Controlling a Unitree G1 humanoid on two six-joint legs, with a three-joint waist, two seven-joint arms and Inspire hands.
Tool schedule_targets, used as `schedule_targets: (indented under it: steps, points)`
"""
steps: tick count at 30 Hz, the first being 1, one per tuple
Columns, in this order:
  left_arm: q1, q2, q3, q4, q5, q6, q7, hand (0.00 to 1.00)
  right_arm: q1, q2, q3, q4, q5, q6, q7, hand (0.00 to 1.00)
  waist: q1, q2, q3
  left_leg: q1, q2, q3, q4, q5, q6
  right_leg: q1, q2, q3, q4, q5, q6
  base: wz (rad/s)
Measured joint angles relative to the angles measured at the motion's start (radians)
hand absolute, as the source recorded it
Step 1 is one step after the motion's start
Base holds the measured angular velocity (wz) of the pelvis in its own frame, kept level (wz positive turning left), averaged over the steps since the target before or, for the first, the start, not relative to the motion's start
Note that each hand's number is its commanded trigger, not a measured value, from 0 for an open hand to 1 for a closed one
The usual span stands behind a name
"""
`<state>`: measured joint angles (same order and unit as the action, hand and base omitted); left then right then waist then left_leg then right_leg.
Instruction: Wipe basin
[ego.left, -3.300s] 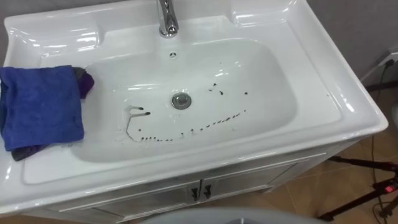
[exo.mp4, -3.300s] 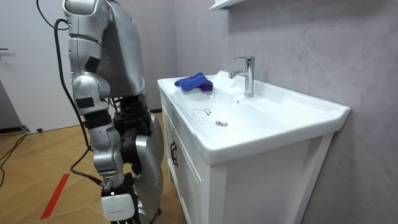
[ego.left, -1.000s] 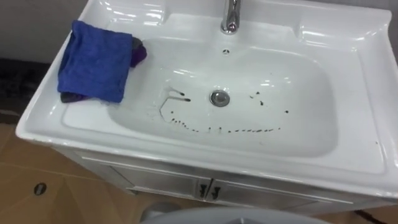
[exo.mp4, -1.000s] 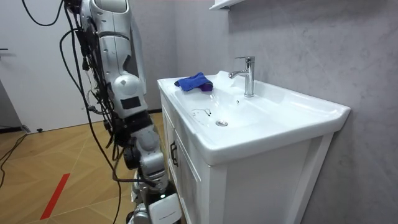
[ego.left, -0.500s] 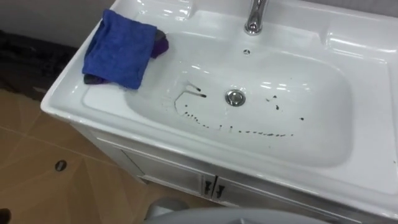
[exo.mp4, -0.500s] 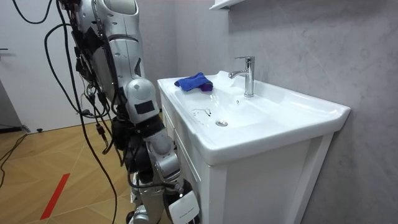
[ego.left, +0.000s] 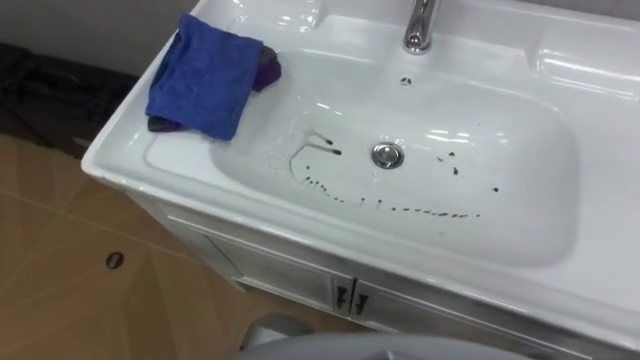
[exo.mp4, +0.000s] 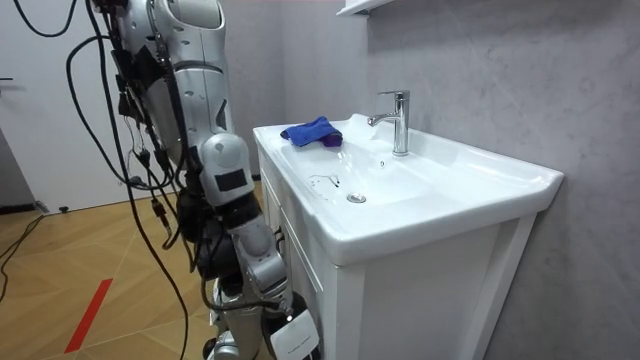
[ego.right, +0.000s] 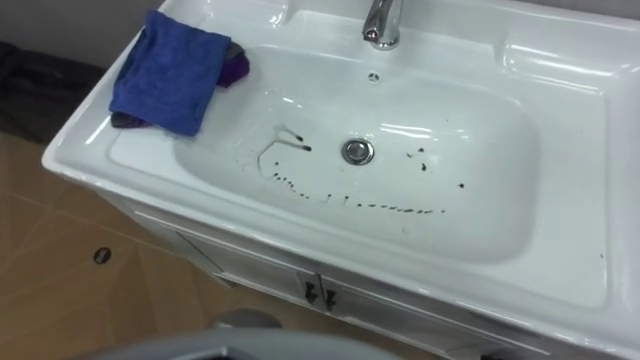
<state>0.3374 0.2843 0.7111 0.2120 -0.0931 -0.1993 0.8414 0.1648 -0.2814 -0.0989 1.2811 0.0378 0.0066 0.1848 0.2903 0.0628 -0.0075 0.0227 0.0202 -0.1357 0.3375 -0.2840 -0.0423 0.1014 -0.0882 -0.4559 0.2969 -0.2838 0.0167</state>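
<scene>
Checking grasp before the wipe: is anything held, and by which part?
Cloth is not held: it lies on the basin's left rim. Right hand hangs low by the cabinet; whether it holds anything cannot be told.

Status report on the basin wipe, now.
Right hand low beside the cabinet. Blue cloth untouched on left rim of the basin. Dark marks inside, unwiped. Nothing blocking the cloth.

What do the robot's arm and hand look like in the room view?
The right arm has glossy silver-grey shells with black joints and a dark panel on its side; black cables hang beside it. The right hand bears a small white tag.
</scene>
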Motion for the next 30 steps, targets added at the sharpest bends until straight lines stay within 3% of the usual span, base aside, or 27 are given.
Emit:
schedule_targets:
  steps: [6, 12, 13, 20, 25, 30]
  points:
    - [0.000, 0.006, 0.015, -0.141, 0.093, -0.040, 0.008, 0.00, 0.004, 0.000, 0.001, 0.002, -0.003, -0.041, 0.001, 0.00, -0.024, -0.004, 0.0039, 0.014, 0.000, 0.012, -0.012, 0.001, 0.001, -0.004, -0.001, 0.021, 0.002, -0.001, 0.000, -0.11]
    - [-0.002, 0.006, 0.011, -0.163, 0.187, -0.048, 0.006, 0.00, 0.006, 0.001, 0.001, 0.002, 0.004, -0.065, 0.010, 0.00, -0.070, -0.004, 0.0078, 0.023, 0.000, 0.017, -0.021, 0.001, 0.002, -0.006, 0.001, 0.045, 0.002, -0.002, 0.000, -0.08]
    - [-0.002, 0.006, 0.008, -0.166, 0.187, -0.048, 0.006, 0.00, 0.007, 0.001, 0.001, 0.004, 0.008, -0.068, 0.012, 0.00, -0.077, 0.000, 0.0054, 0.024, 0.000, 0.018, -0.023, 0.001, 0.002, -0.006, 0.002, 0.047, 0.000, -0.002, 0.000, 0.00]
    - [-0.013, 0.006, -0.053, -0.213, 0.188, -0.048, -0.004, 0.00, 0.000, 0.003, 0.000, 0.011, 0.035, -0.074, 0.040, 0.00, -0.133, 0.000, 0.0067, 0.044, -0.001, 0.022, -0.043, 0.003, 0.005, -0.002, 0.003, 0.065, -0.005, -0.001, 0.001, -0.07]
    - [-0.032, 0.006, -0.119, -0.259, 0.281, -0.049, -0.058, 0.00, -0.006, 0.004, 0.001, 0.011, 0.026, -0.074, 0.045, 0.00, -0.160, -0.007, 0.0198, 0.048, -0.001, 0.027, -0.049, 0.004, 0.006, -0.002, 0.004, 0.071, -0.007, -0.001, 0.002, -0.02]
    - [-0.035, 0.003, -0.214, -0.265, 0.322, -0.042, -0.116, 0.00, -0.007, 0.005, 0.009, 0.002, 0.032, -0.071, 0.047, 0.00, -0.183, -0.010, 0.0164, 0.042, 0.003, 0.053, -0.049, 0.004, 0.006, -0.015, 0.006, 0.087, -0.008, 0.000, 0.002, -0.09]
